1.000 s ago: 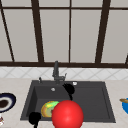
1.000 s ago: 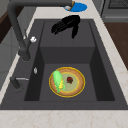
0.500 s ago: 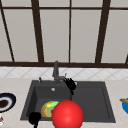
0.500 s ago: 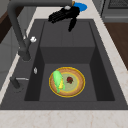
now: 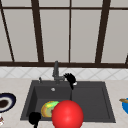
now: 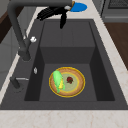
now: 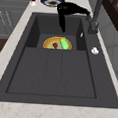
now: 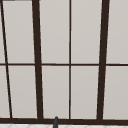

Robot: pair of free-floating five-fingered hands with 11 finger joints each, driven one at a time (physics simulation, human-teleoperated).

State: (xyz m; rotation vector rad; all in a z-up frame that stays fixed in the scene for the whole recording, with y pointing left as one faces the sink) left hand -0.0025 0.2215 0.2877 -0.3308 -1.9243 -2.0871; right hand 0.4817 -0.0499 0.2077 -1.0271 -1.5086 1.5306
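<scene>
Right hand (image 5: pixel 70 78) up at sink's back rim, just beside faucet (image 5: pixel 56 71) spout; fingers loosely spread, one hanging straight down over basin, clamped on nothing. Same hand seen in left side view (image 6: pixel 53 12) and right side view (image 7: pixel 69 9). Left hand (image 5: pixel 34 118) low at front-left sink corner, finger state unclear. Round yellow-rimmed plate (image 6: pixel 67 81) flat on floor of matte dark sink (image 6: pixel 105 75), green corn cob (image 6: pixel 58 81) on it. Glossy red ball (image 5: pixel 67 114) up front. Smooth blue dish (image 6: pixel 78 6) on pale counter.
</scene>
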